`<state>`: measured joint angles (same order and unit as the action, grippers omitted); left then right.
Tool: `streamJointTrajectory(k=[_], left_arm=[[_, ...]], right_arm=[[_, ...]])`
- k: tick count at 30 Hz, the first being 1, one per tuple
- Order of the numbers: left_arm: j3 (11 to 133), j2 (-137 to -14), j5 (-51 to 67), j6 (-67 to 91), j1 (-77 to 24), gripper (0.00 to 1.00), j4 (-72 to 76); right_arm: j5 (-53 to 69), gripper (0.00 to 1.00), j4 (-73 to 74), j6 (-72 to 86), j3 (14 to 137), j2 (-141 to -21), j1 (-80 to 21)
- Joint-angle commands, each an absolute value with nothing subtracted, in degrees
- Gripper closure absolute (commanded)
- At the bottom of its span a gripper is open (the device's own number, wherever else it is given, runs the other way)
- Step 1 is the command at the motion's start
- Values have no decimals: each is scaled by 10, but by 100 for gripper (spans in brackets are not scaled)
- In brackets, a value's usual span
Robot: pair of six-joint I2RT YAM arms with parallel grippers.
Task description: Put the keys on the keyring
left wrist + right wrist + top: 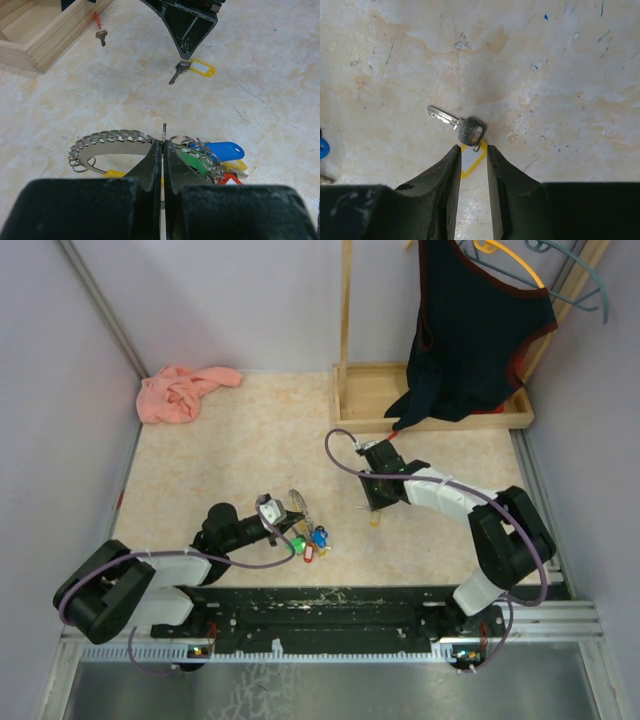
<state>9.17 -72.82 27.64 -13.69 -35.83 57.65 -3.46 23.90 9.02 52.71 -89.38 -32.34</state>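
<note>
Left tool at keyring, pink cloth far off

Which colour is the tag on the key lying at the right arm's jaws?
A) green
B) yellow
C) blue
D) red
B: in the right wrist view the silver key lies on the table, and its yellow tag shows in the gap between the parted jaws.

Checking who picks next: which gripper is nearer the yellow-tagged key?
Right. The right gripper hangs just over the key, its tag between the jaws; the left gripper sits apart, clamped on the keyring.
</note>
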Motion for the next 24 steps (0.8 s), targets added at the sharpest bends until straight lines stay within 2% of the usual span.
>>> streamJointTrajectory(k=[1,24], left_arm=[[94,-721,275,-130,-356,100,598],[98,-728,275,-128,-356,100,594]], right_arm=[[-53,73,262,85,578,-916,-334],[-82,84,328,76,630,-985,-351]])
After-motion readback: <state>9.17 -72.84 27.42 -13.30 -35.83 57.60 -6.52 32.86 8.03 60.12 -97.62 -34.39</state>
